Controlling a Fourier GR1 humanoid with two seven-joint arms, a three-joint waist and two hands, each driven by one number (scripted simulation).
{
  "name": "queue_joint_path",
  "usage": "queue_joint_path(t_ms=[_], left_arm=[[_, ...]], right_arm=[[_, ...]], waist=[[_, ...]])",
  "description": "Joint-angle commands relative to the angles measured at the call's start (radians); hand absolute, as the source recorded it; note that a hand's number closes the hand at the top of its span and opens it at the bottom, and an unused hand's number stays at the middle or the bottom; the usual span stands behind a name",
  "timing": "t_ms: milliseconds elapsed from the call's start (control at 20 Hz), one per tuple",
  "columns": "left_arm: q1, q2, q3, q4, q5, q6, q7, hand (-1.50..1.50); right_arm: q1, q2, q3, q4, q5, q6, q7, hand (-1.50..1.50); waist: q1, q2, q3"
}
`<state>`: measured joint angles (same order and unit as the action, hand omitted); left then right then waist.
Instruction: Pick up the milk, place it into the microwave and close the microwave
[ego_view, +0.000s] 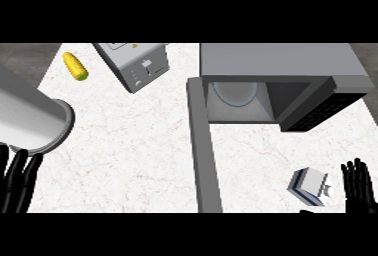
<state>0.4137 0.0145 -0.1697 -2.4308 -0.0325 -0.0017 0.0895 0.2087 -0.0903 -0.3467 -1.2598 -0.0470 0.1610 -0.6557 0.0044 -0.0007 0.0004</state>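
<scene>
The milk (311, 186) lies a bit slanted on the counter (125, 150), just beside the right hand (359, 186), on its inner side, not touching it. That hand is about as near as the left hand (18, 181), which is at the near edge. Both hands have straight fingers, spread apart, and hold nothing. The microwave (288, 62) stands open behind the milk.

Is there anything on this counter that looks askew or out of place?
Nothing is spilled or broken. The grey appliance sits turned at an angle to the microwave, whose door stands wide open. A corn cob lies loose on the counter, far from the milk.
</scene>
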Motion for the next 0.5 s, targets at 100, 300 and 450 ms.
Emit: queue_joint_path(t_ms=[100, 300, 450], left_arm=[[0.025, -0.014, -0.083, 0.070, -0.067, 0.059, -0.084, -1.50], [-0.019, 0.006, 0.014, 0.040, 0.005, 0.000, -0.017, -1.50], [0.002, 0.006, 0.002, 0.010, -0.003, -0.003, -0.001, -1.50]], right_arm=[[-0.138, -0.058, -0.045, 0.285, -0.015, 0.038, -0.136, -1.50], [-0.217, -0.061, -0.050, 0.502, 0.009, 0.014, -0.261, -1.50], [-0.257, -0.078, -0.047, 0.574, 0.021, -0.017, -0.295, -1.50]], waist=[[0.002, 0.001, 0.000], [0.002, 0.001, 0.000], [0.002, 0.001, 0.000]])
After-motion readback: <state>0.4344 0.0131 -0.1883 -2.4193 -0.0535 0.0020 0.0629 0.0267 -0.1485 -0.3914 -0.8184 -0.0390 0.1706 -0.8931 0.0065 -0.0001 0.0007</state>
